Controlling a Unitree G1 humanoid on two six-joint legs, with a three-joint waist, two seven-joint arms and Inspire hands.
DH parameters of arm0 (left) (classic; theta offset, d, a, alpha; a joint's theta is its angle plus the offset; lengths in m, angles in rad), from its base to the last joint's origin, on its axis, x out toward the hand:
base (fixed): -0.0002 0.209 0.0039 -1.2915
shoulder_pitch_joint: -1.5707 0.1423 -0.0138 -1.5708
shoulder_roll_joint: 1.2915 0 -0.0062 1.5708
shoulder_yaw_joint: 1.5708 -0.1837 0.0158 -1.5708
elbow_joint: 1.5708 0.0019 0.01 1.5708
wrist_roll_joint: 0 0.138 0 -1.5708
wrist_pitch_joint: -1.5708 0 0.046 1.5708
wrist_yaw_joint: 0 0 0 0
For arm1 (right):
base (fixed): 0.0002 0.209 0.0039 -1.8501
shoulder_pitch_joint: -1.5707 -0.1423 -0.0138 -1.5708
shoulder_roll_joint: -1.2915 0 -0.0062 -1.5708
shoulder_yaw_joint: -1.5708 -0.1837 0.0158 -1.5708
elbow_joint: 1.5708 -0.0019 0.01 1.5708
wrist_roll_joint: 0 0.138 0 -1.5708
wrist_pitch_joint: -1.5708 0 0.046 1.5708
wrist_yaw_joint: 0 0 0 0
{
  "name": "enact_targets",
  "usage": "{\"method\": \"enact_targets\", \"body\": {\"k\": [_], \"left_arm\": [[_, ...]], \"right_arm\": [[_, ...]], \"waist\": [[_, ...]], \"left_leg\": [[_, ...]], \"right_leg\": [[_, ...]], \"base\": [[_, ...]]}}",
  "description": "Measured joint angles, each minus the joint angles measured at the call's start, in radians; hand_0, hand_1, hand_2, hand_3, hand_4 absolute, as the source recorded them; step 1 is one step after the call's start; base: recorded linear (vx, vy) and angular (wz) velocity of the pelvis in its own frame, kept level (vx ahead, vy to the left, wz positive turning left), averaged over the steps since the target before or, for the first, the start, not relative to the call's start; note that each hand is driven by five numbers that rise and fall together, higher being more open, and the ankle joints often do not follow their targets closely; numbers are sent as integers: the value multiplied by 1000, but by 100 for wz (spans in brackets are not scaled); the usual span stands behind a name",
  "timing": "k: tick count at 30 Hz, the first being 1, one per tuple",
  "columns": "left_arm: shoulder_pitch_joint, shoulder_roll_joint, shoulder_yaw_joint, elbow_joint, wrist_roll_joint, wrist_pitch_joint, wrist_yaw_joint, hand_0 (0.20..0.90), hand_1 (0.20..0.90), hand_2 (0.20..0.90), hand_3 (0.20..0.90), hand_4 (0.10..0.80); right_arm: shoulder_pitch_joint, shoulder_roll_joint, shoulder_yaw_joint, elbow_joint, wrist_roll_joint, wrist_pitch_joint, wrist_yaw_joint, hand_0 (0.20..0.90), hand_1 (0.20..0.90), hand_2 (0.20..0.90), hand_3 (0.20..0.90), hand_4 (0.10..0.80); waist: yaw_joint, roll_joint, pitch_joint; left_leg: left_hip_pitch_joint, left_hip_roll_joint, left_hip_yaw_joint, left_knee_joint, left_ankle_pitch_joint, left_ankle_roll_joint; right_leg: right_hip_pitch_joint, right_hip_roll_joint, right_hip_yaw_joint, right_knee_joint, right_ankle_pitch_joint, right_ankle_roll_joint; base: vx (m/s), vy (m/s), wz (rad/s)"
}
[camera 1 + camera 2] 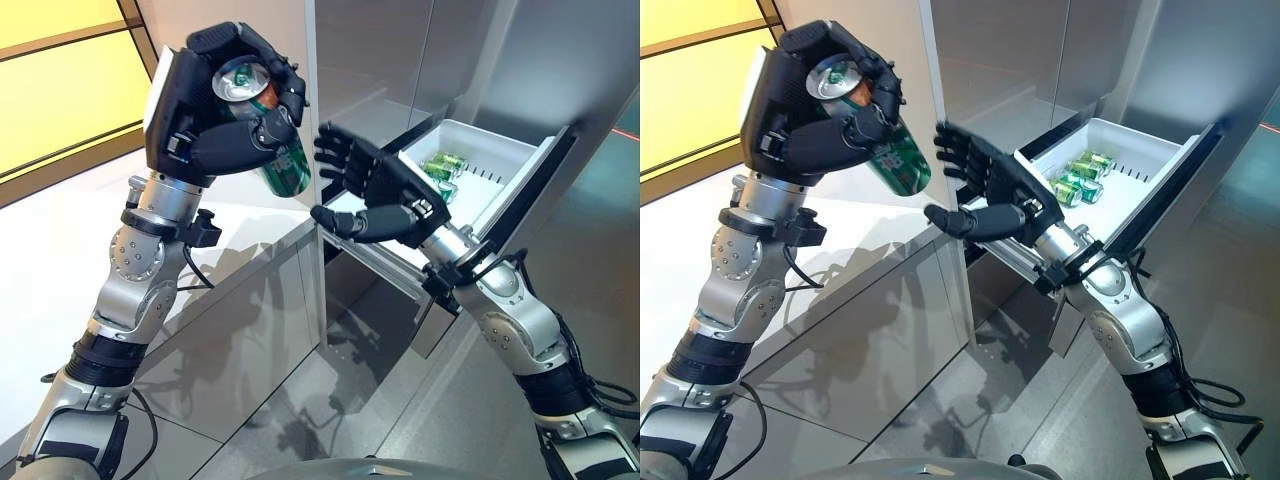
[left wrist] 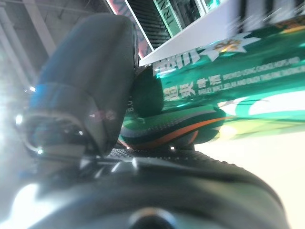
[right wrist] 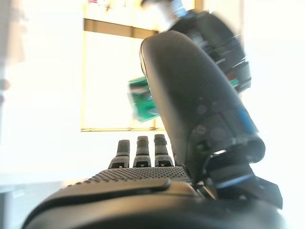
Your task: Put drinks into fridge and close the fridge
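Observation:
My left hand (image 1: 215,110) is shut on a green can (image 1: 285,160), holding it tilted in the air with its silver top toward me; the can also shows in the left wrist view (image 2: 228,81). My right hand (image 1: 385,195) is open and empty, fingers spread, just to the right of the can and in front of the open white fridge drawer (image 1: 510,165). Green cans (image 1: 445,170) lie in that drawer. In the right wrist view the can (image 3: 140,98) shows past my thumb (image 3: 190,95).
The steel fridge front (image 1: 400,50) stands behind the drawer. A white counter (image 1: 240,300) runs below my left arm. A yellow-lit window (image 1: 60,70) is at the far left.

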Motion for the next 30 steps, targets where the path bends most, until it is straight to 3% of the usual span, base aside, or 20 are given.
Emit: {"method": "enact_targets", "body": {"k": [14,30], "left_arm": [[-19,2,-122,-21,45,150,0,300,300,300,200,100],[-68,16,-200,-18,65,189,-3,300,300,300,200,100]], "right_arm": [[-35,-27,104,14,20,128,-76,900,900,900,900,800],[-112,-40,187,71,45,157,-143,900,900,900,900,800]], "waist": [[-1,0,0],[5,-1,0]], "left_leg": [[-1,0,2,0,0,0],[-1,0,1,0,0,0]], "right_leg": [[-2,0,3,0,0,0],[-2,0,3,0,0,0]], "base": [[-2,-2,0],[0,0,0]]}}
